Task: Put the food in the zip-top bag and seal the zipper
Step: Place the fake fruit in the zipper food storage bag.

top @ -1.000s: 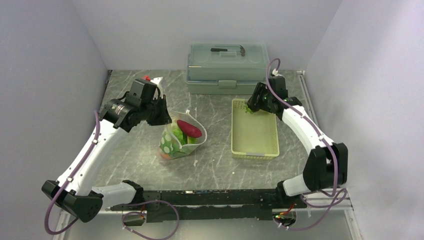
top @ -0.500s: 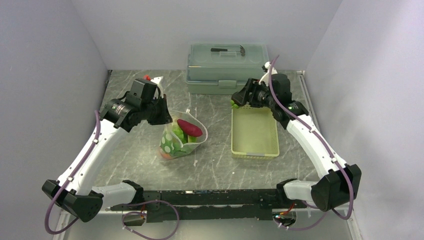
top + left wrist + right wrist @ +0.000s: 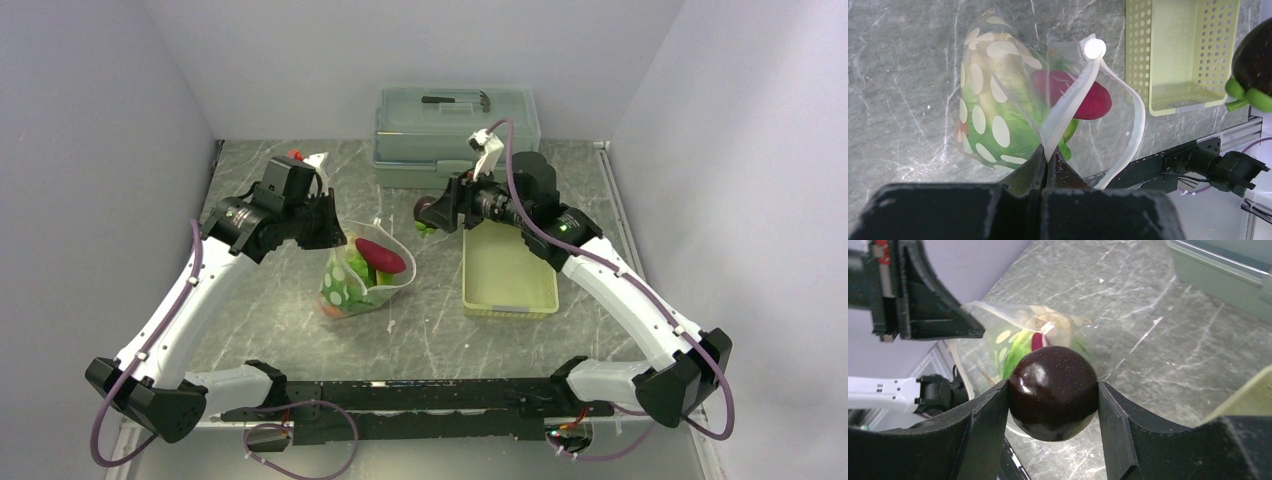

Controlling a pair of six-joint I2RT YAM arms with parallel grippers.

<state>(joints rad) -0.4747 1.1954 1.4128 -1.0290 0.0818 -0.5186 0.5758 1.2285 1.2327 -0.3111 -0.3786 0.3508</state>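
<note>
Your right tool (image 3: 440, 212) is clamped on the dark round piece (image 3: 1053, 392), and your left tool (image 3: 1047, 161) pinches the zip-top bag (image 3: 993, 115) rim. Carry toward the tabletop (image 3: 430, 325) left edge and release squarely over the mouth.

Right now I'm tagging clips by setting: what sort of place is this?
Probably a robot lab cell: plain walls box in the tabletop, arms mount on a rail, the right gripper holds a toy dark round piece.
</note>
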